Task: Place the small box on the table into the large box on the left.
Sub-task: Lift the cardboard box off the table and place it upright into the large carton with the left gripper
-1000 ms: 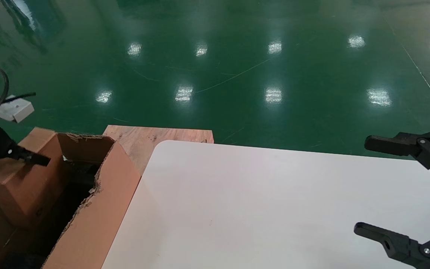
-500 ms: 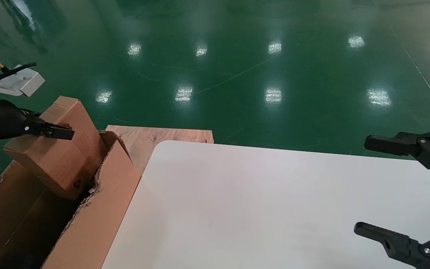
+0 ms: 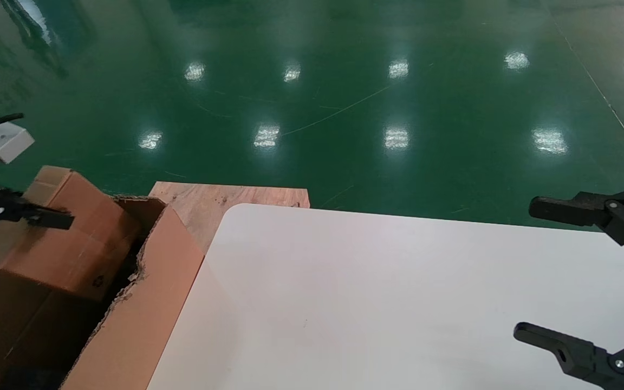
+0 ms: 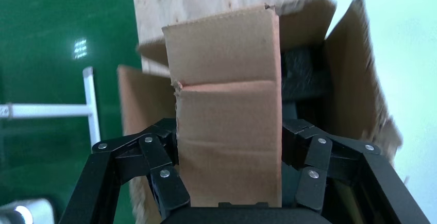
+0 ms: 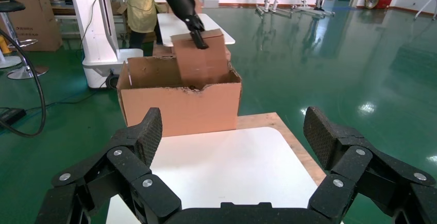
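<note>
Over the large box (image 3: 144, 303), off the table's (image 3: 377, 303) left edge, the left gripper (image 4: 229, 154) clamps the small box (image 3: 68, 238), tilted, lower end inside the opening. Right gripper (image 5: 232, 147) spread wide, parked over the table's right edge.

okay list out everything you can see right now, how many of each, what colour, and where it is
small box: one, smooth brown, held tilted over the opening of the large box, its lower end dipping inside.
large box: one, brown with torn edges, dark inside, on the wooden board left of the table.
table: one, white, in front of the robot.
wooden board: one, bare light wood, behind the table's far left corner.
floor: green, glossy, all around.
left gripper: one, black, shut on the small box above the large box.
right gripper: one, black, open, parked over the table's right side.
</note>
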